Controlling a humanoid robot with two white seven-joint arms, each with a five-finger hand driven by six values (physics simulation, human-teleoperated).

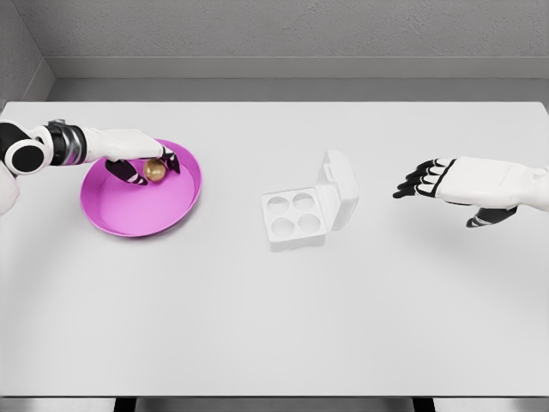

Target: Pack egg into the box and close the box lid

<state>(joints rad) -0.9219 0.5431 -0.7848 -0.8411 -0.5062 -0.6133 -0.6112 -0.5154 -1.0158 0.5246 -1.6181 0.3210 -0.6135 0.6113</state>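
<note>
A golden-brown egg lies in a magenta bowl at the left of the table. My left hand reaches over the bowl, its fingers curled around the egg from above and both sides. In the middle of the table stands a white egg box with four hollow cups, all bare, and its lid raised upright on the right side. My right hand hovers to the right of the box, apart from it, with fingers spread and holding nothing.
The white table stretches wide in front of the bowl and box. A grey wall runs behind the table's far edge.
</note>
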